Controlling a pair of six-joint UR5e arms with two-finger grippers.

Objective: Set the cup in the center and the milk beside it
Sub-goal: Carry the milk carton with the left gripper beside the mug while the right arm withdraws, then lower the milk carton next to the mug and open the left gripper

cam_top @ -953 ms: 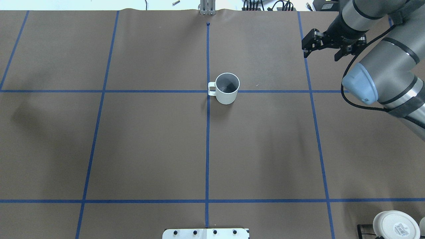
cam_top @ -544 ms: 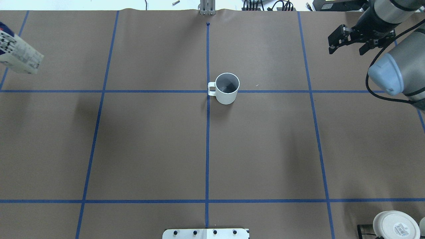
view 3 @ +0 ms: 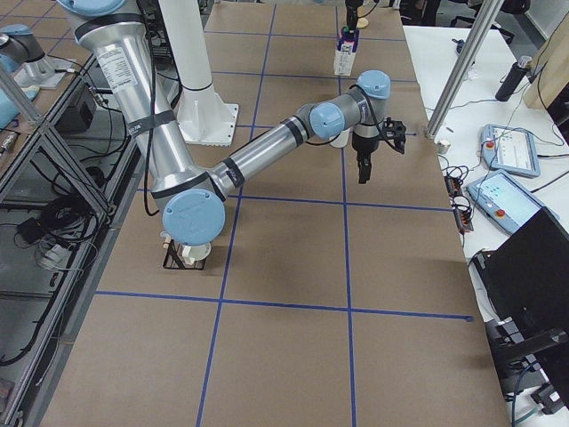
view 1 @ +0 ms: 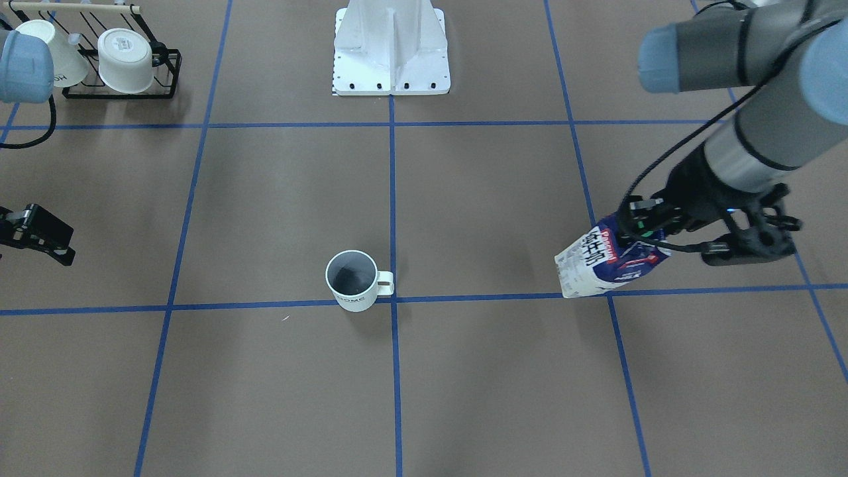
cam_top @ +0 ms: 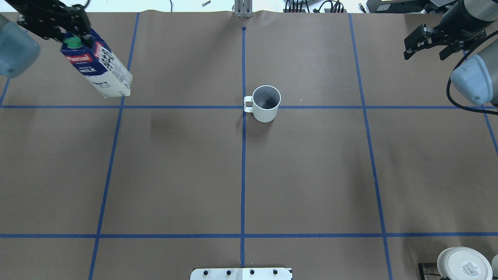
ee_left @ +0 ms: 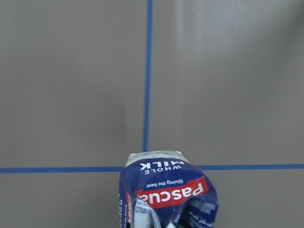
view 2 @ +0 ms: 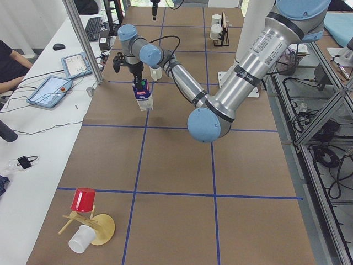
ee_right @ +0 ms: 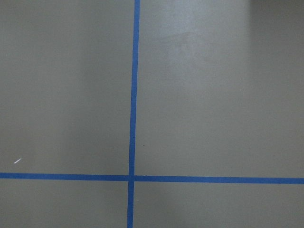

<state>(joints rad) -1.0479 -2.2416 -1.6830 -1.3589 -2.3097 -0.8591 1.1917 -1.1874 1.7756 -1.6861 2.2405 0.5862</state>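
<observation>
- Brown worktop [cam_top: 175, 175] taped in blue squares; small white mug [cam_top: 266, 104], grey inside, stands just beside the middle tape crossing [cam_top: 243, 107]
- Blue-and-white gable-top milk carton [cam_top: 97, 70] hangs tilted from the left jaws clamped at its top, well off the mug's handle side
- Right jaws spread, empty

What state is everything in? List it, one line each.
cup: upright, empty, handle at the center crossing.
milk: cap on, tilted, held clear of the table.
left hand: shut on the milk's top.
right hand: open, empty.
rack mugs: bottom-up.
</observation>
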